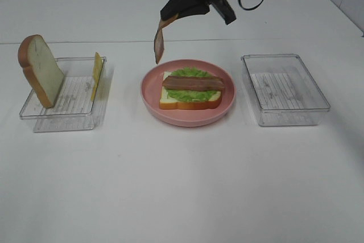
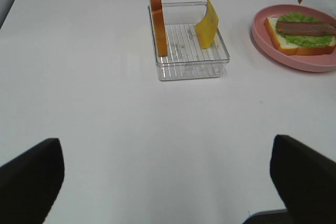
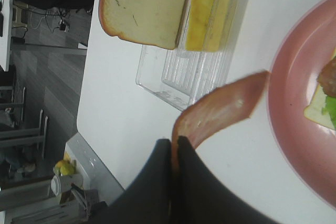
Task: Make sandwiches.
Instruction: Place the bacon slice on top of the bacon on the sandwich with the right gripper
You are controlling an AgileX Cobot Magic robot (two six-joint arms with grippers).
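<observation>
The sandwich in the making [image 1: 190, 90] lies on a round pink plate [image 1: 187, 120]: one white bread slice, green lettuce and a bacon strip on top. My right gripper [image 1: 166, 20] hangs above the plate's far left edge, shut on a second bacon strip [image 1: 159, 44] that dangles from it. The right wrist view shows that strip [image 3: 220, 111] curling out of the closed gripper [image 3: 175, 148]. In the left tray a bread slice [image 1: 42, 69] and a yellow cheese slice [image 1: 96, 75] stand on edge. My left gripper [image 2: 168, 182] is wide open and empty over bare table, well short of that tray [image 2: 191, 69].
A clear plastic tray [image 1: 62, 115] sits left of the plate and an empty clear tray [image 1: 284, 89] to its right. White table stretches in front of all three. The table's left edge and a floor with furniture show in the right wrist view.
</observation>
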